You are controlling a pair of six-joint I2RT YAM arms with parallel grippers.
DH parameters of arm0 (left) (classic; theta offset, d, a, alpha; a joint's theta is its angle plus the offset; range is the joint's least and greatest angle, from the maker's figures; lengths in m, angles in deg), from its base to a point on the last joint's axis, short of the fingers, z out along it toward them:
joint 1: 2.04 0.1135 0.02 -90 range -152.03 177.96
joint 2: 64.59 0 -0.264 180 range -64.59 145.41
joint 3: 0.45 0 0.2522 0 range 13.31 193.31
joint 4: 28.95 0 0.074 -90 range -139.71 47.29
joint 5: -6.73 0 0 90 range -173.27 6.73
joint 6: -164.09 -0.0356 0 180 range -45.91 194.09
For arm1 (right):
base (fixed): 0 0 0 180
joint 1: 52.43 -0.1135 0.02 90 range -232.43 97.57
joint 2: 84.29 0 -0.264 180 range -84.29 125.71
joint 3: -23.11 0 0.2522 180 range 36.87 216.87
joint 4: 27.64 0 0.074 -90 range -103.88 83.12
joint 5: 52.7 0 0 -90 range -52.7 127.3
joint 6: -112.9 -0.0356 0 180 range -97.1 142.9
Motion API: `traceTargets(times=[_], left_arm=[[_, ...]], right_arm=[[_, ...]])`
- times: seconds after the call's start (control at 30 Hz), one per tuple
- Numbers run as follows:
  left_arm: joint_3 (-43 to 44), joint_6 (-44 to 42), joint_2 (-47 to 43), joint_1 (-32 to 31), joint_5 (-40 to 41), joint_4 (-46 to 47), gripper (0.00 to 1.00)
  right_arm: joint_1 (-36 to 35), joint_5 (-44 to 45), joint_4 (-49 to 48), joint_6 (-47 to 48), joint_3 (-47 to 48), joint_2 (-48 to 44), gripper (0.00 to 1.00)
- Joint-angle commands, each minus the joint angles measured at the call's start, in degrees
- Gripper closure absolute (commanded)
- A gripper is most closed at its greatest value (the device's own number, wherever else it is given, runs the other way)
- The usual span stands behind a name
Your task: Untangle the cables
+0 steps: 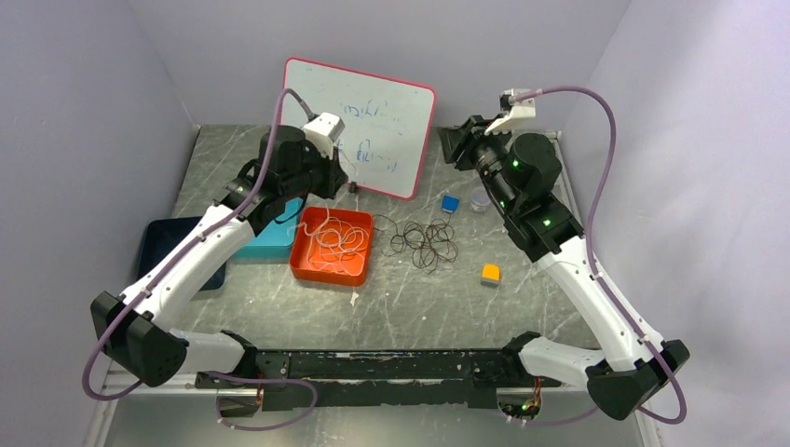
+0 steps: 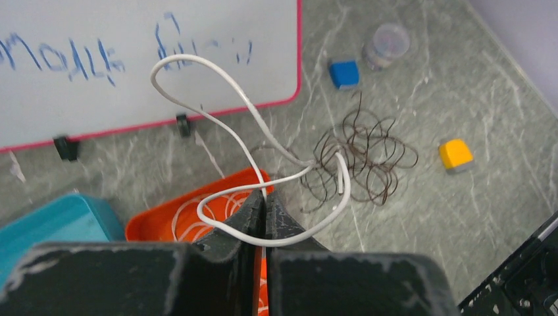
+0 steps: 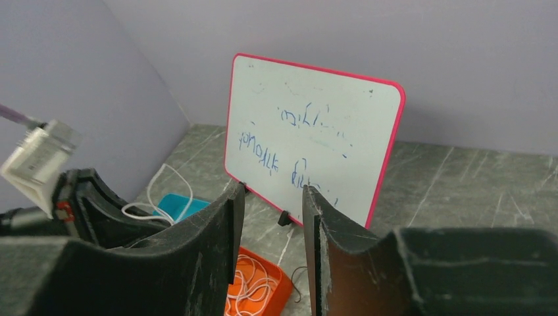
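Observation:
My left gripper is shut on a thin white cable and holds it above the orange tray; the cable loops up in front of the whiteboard and curls back over the fingers. More white cable lies coiled in the tray. A tangle of dark brown cables lies on the table right of the tray, also in the top view. My right gripper is open and empty, raised at the back right, apart from the cables. No reddish cable shows.
A pink-framed whiteboard stands at the back. A teal box and a dark blue tray sit left of the orange tray. A blue cube, a clear cup and a yellow cube lie near the brown tangle.

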Motion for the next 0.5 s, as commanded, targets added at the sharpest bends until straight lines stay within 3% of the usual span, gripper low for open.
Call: traceTargets(times=[0.0,0.2,0.47], left_arm=[[-4.79,1.63,-0.59,0.76,1.45,3.05,0.93],[-9.47,2.89,1.21,1.49,1.19,6.76,0.93],[-13.95,6.07,3.49,2.11,2.5,4.36,0.93]], right_arm=[[0.28,-0.39,-1.68,0.38,-0.93,-0.13,0.59],[0.29,-0.35,-1.7,0.75,-1.5,0.35,0.58],[0.29,-0.5,-1.67,0.56,-2.48,0.41,0.58]])
